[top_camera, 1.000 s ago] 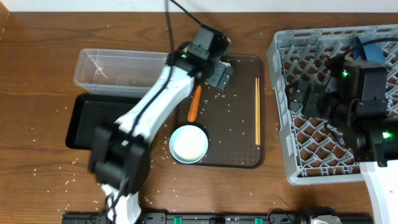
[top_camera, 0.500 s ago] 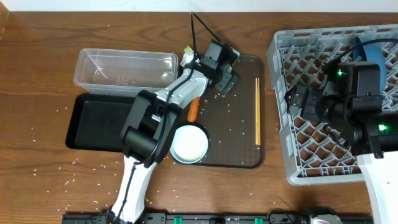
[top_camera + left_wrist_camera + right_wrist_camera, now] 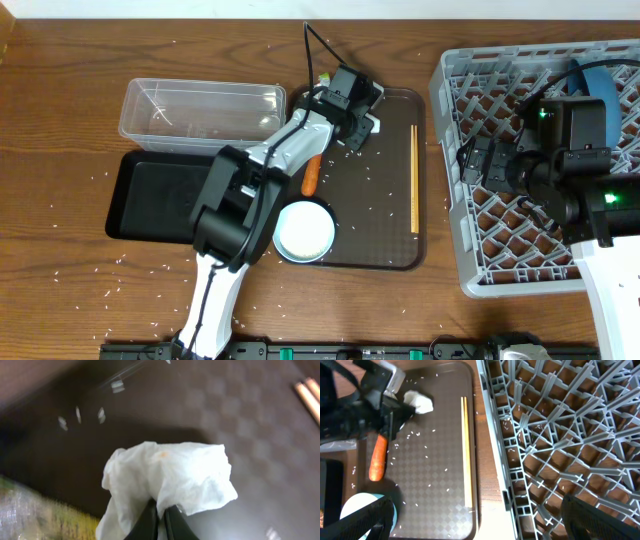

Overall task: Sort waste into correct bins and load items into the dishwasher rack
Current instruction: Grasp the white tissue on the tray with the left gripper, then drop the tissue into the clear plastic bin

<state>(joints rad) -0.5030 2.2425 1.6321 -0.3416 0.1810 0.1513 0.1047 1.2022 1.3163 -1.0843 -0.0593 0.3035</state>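
Observation:
A crumpled white tissue point(image 3: 170, 475) lies at the back middle of the brown serving tray point(image 3: 385, 235), and my left gripper point(image 3: 160, 519) is shut on its near edge. In the overhead view the tissue point(image 3: 372, 122) peeks out beside the left gripper point(image 3: 352, 112). The silvery wrapper with yellow-green print point(image 3: 30, 515) lies just left of it. An orange carrot piece point(image 3: 311, 175), a light-blue cup point(image 3: 304, 232) and the wooden chopsticks point(image 3: 414, 178) also lie on the tray. My right gripper point(image 3: 482, 522) stands open over the left edge of the grey dishwasher rack point(image 3: 545, 215).
The clear tub point(image 3: 200, 110) and the black tray point(image 3: 160, 195) sit left of the serving tray. A dark-blue plate point(image 3: 600, 75) stands in the rack's back right. Loose white rice point(image 3: 365, 180) is scattered over the tray and table.
My left gripper has gone from open to shut, pinching the tissue, after the arm came down at the tray's back middle. The right arm has barely moved.

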